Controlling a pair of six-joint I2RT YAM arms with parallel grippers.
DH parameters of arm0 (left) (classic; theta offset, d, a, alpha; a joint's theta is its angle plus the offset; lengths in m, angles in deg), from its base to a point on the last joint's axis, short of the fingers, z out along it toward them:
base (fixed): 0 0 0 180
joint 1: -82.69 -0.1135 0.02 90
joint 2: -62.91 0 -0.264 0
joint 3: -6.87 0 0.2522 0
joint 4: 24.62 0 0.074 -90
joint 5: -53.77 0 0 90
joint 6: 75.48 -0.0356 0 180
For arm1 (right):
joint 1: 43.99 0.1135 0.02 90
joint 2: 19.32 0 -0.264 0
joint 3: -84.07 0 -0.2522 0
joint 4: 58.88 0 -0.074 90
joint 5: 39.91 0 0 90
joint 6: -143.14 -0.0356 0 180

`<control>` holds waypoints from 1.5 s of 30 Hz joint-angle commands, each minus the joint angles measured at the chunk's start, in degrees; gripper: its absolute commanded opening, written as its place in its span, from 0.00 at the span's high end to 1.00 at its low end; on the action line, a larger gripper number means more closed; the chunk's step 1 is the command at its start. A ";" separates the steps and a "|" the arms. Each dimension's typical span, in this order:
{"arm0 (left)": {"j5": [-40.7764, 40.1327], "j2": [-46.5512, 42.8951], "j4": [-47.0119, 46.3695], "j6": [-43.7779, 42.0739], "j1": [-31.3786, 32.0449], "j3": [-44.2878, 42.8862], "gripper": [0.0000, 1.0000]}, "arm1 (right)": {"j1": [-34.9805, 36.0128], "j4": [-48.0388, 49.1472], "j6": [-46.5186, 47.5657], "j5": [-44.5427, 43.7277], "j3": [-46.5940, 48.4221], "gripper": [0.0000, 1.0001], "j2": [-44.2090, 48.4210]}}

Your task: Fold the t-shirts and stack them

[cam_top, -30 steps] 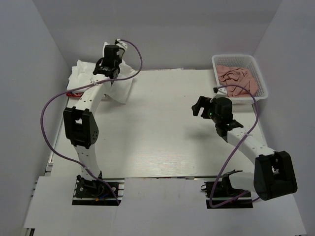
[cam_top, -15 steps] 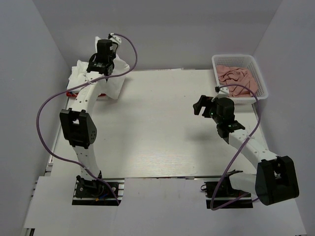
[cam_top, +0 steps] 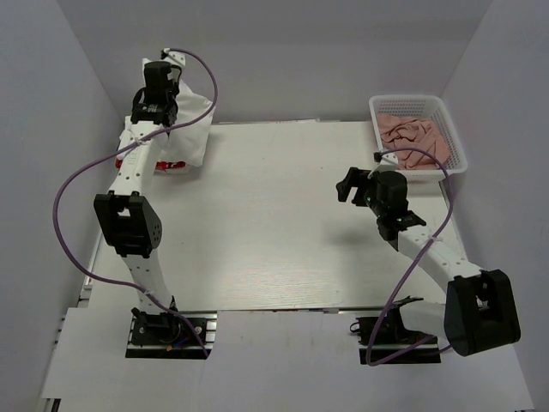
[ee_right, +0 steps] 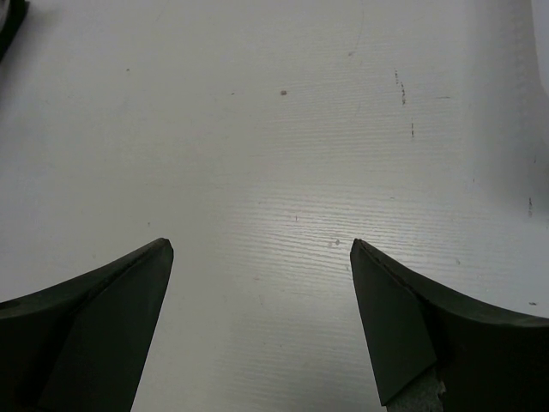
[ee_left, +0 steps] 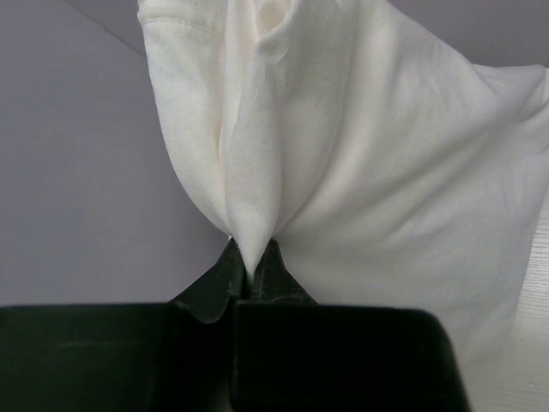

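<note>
Top external: left fingers (ee_left: 221, 276) tight on white t-shirt (cam_top: 190, 137), farther back-left than before; right fingers (ee_right: 111, 322) wide over table (cam_top: 274, 223).

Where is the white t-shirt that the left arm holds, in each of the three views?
Top external: the t-shirt hangs over the far left corner of the table.
Left wrist: it fills the upper frame, pinched in the shut left gripper at bottom centre.
Right wrist: not in it.
Shared landmark: the pale table, seen in all three.

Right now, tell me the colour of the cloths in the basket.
The cloths are salmon pink, clearest in the top external view.
</note>
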 commanded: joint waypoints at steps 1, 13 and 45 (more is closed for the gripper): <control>0.51 -0.75 -2.75 2.68 -3.14 -4.76 1.00 | 0.25 1.98 0.84 -0.89 2.44 0.10 -2.08; 3.85 12.07 -6.27 6.55 -9.91 -8.45 1.00 | 0.25 -0.13 1.63 -0.71 7.37 0.10 -8.77; -9.16 23.35 -11.11 21.67 -17.92 -15.23 0.00 | 0.43 -3.47 0.57 1.05 13.70 0.10 -16.33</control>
